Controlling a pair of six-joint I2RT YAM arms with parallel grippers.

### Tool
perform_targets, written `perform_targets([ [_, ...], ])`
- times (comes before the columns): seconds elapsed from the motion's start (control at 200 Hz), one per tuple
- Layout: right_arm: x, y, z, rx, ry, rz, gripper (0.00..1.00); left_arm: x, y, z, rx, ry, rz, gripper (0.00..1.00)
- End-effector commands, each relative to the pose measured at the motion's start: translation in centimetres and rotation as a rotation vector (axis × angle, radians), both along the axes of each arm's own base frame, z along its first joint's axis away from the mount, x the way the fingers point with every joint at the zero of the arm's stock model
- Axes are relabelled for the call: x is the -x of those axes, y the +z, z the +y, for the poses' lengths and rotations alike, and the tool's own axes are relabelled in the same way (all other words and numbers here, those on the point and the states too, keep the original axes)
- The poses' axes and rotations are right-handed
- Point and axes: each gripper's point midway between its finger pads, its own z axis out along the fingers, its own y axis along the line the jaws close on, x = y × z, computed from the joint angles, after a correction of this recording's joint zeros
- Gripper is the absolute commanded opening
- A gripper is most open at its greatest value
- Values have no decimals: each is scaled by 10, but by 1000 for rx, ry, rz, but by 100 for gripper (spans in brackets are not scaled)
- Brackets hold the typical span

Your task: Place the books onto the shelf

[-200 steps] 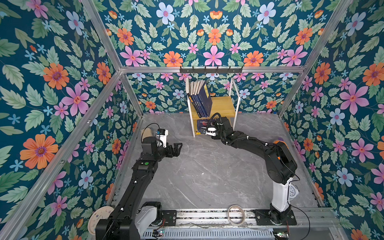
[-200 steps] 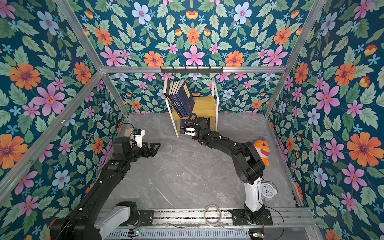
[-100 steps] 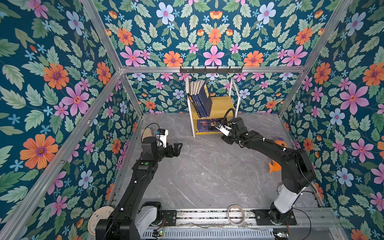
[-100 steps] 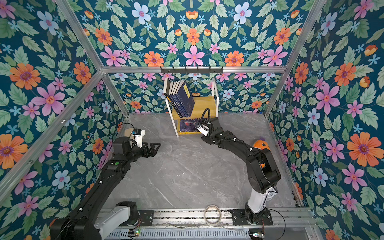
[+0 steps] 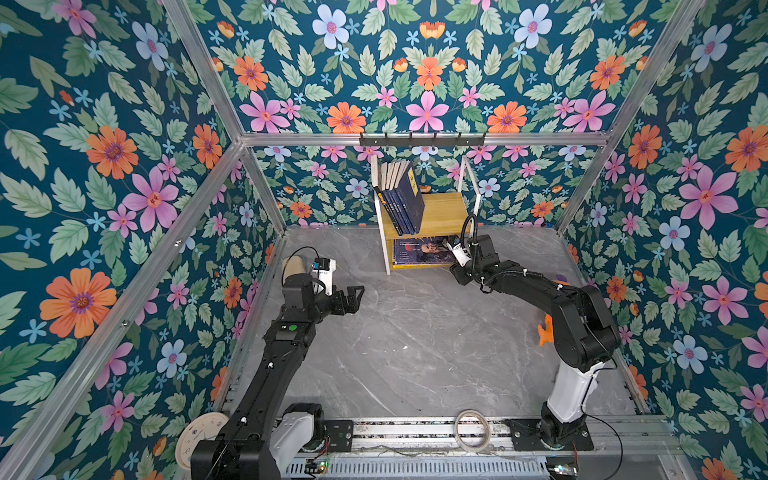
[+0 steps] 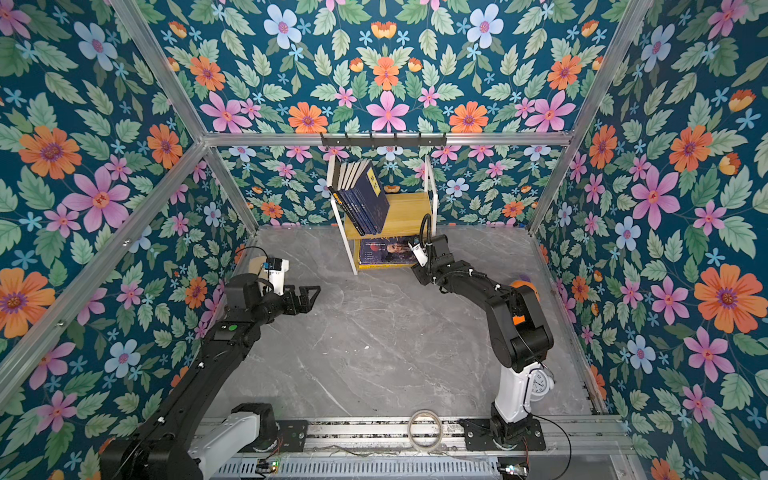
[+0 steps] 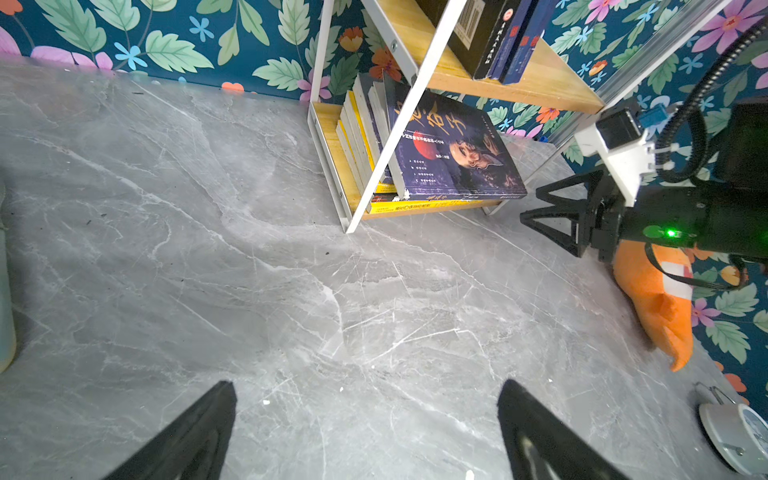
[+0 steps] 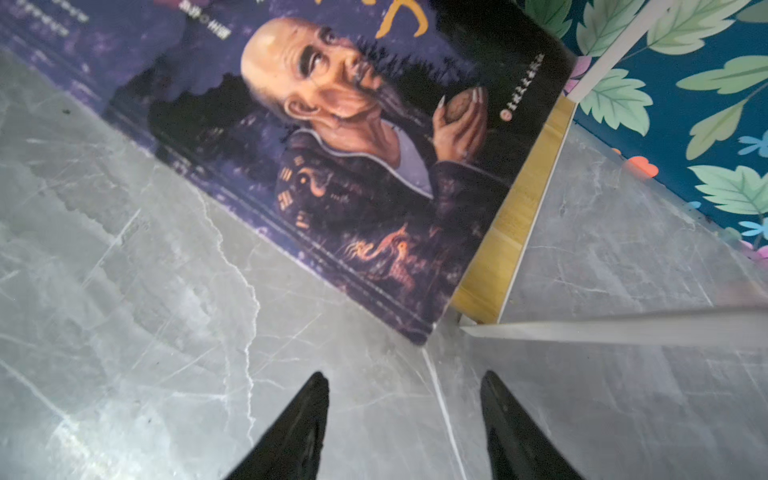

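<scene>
Two tiers of the shelf (image 5: 442, 210), at the table's (image 5: 415, 332) twelve o'clock, held every book in sight. The navy books (image 5: 401, 199) leaned in a row on the upper board, toward its nine-o'clock end. The old-man book (image 5: 419, 251) lay cover-up on the lower board over a yellow book (image 7: 419, 204), its near corner sticking out past the board's front edge. No book showed on the table.

The right gripper (image 8: 403, 376) sat low, just off the shelf's five-o'clock corner, jaws parted with nothing between them, near the old-man book but not touching it. The left gripper (image 7: 365, 384) hovered toward the table's nine o'clock, well apart from the shelf, jaws spread wide and empty.

By my reading, the step in hand was the seating of the last book, so the task looked all but done. The next move called for closing the right gripper and bringing it to the book to push it in. As the old-man book sat too far forward, a gentle push toward twelve o'clock would seat it.
</scene>
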Motion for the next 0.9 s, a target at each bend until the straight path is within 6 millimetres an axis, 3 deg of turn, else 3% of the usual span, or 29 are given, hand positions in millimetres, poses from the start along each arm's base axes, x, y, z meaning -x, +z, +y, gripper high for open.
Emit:
perform_targets([
  [0.0, -13, 9, 6, -58, -32, -44, 57, -3, 5, 0, 0, -2, -26, 100],
  [0.895, -37, 17, 21, -179, -165, -166, 49, -1, 3, -7, 8, -23, -24, 100],
])
